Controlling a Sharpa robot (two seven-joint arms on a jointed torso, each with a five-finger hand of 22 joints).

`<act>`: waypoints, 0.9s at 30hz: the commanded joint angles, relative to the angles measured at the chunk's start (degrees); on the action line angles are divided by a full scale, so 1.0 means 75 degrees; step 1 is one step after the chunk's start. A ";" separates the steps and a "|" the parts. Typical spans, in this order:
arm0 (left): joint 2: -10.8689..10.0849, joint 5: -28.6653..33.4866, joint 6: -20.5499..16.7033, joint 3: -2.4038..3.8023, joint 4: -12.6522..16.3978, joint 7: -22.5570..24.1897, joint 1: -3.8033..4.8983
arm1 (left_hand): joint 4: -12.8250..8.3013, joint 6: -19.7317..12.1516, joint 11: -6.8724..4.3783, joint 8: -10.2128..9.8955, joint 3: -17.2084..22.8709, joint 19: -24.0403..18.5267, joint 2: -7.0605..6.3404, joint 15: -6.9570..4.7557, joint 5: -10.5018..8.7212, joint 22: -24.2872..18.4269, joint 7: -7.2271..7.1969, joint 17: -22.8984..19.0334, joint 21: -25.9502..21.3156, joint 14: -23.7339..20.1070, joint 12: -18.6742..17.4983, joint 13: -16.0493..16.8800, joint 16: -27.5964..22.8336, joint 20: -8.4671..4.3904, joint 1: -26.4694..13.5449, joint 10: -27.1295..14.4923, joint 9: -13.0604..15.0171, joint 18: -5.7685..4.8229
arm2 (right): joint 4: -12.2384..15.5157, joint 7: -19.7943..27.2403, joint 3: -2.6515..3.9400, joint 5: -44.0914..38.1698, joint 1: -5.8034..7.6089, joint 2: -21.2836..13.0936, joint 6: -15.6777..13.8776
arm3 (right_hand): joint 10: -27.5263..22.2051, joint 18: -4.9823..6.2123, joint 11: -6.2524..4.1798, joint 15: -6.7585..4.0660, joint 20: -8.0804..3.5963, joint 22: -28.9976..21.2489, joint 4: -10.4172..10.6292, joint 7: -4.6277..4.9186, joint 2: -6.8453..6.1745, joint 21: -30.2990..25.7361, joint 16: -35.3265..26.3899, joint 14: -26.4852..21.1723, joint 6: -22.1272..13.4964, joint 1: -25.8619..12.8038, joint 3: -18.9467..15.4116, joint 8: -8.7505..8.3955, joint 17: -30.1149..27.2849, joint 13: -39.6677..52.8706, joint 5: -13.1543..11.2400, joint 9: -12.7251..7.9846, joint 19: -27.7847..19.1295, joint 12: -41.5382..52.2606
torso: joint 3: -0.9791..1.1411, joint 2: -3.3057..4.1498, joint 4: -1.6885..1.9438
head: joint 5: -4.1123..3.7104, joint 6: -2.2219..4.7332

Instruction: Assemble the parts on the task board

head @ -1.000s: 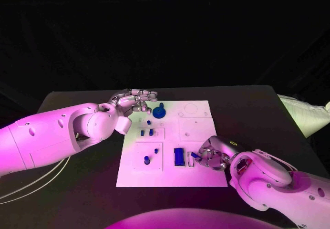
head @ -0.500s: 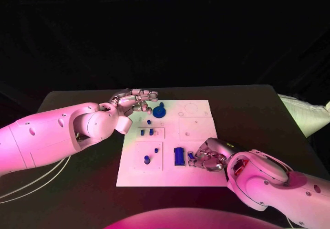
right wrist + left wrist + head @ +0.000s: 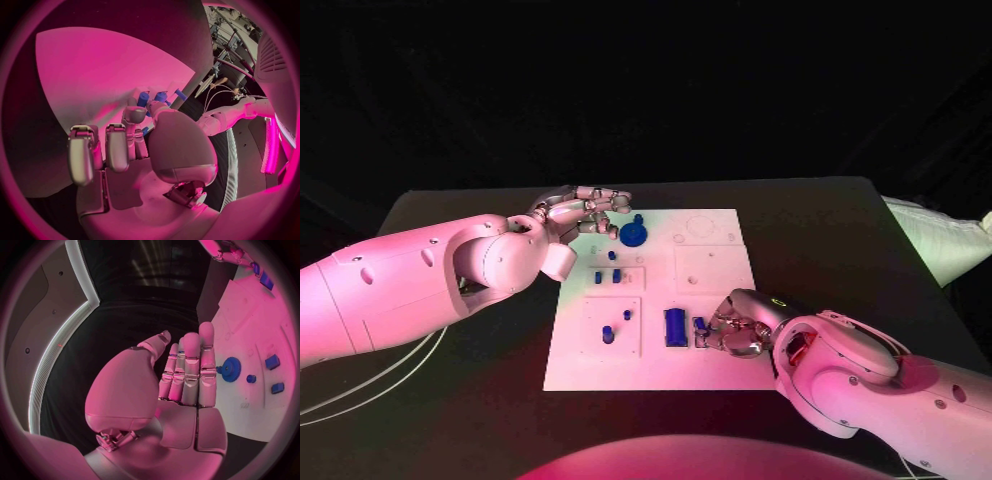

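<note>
The white task board (image 3: 711, 265) lies in the middle of the table. A blue gear (image 3: 633, 236) sits near its far left corner, with small blue parts (image 3: 606, 277) below it. My left hand (image 3: 581, 212) hovers just left of the gear, fingers straight and holding nothing; the left wrist view shows the gear (image 3: 231, 369) beyond its fingers (image 3: 190, 365). A tall blue block (image 3: 675, 327) stands near the board's front edge. My right hand (image 3: 737, 325) is curled beside it and pinches a small blue part (image 3: 700, 325), which is glimpsed in the right wrist view (image 3: 145, 131).
Two more small blue parts (image 3: 607, 335) lie in the front left panel of the board. White cables (image 3: 358, 385) hang off the table's left side. A pale bundle (image 3: 942, 240) lies past the right edge. The black table (image 3: 834, 230) surrounds the board.
My right hand has shifted slightly left toward the blue block, carrying the small part along. The left hand has stayed where it was.
</note>
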 commanded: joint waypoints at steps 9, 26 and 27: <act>0.0027 -0.0049 0.0176 0.0005 0.0009 -0.0001 0.0002 | -0.0016 -0.0050 0.0017 0.0026 -0.0042 0.0001 0.0067 -0.0008 0.0041 -0.0008 0.0006 -0.0008 -0.0042 -0.0055 0.0026 -0.0011 0.0037 0.0051 0.0029 -0.0062 -0.0012 0.0136 | -0.0042 -0.0045 -0.0010 -0.0376 0.0015 0.0052 0.0081 | 0.0072 -0.0161 -0.0007 -0.0056 -0.0027 0.1416 -0.0001 0.0062 0.0029 0.0049 0.0066 0.0512 0.0035 -0.0223 -0.0112 -0.0007 0.0438 0.0072 0.0025 0.0008 0.0303 0.0123 | -0.0003 -0.0001 0.0000 | 0.0007 0.0004; 0.0023 -0.0067 0.0231 0.0003 -0.0005 -0.0051 0.0002 | -0.0023 -0.0061 0.0019 0.0034 -0.0044 0.0001 0.0070 -0.0007 0.0042 -0.0014 0.0008 -0.0015 -0.0047 -0.0062 0.0036 -0.0013 0.0040 0.0052 0.0045 -0.0076 -0.0016 0.0136 | 0.0124 -0.0013 -0.0009 -0.0687 0.0020 -0.0016 -0.0036 | 0.0105 -0.0169 -0.0013 -0.0060 -0.0031 0.1449 0.0022 0.0040 0.0317 0.0067 0.0122 0.0522 0.0112 -0.1713 -0.1423 -0.0048 0.0529 0.0216 -0.1011 0.0044 0.0323 0.0167 | 0.0006 -0.0009 -0.0010 | 0.0015 0.0026; 0.0023 -0.0068 0.0232 0.0003 -0.0007 -0.0052 0.0002 | -0.0023 -0.0061 0.0019 0.0034 -0.0044 0.0001 0.0070 -0.0007 0.0042 -0.0014 0.0008 -0.0015 -0.0047 -0.0062 0.0036 -0.0013 0.0040 0.0052 0.0045 -0.0076 -0.0016 0.0136 | 0.0139 -0.0012 -0.0008 -0.0718 0.0019 -0.0036 -0.0045 | 0.0106 -0.0169 -0.0013 -0.0060 -0.0031 0.1450 0.0019 0.0040 0.0331 0.0067 0.0123 0.0522 0.0113 -0.1733 -0.1464 -0.0049 0.0531 0.0221 -0.1053 0.0045 0.0323 0.0167 | 0.0006 -0.0012 -0.0012 | 0.0015 0.0028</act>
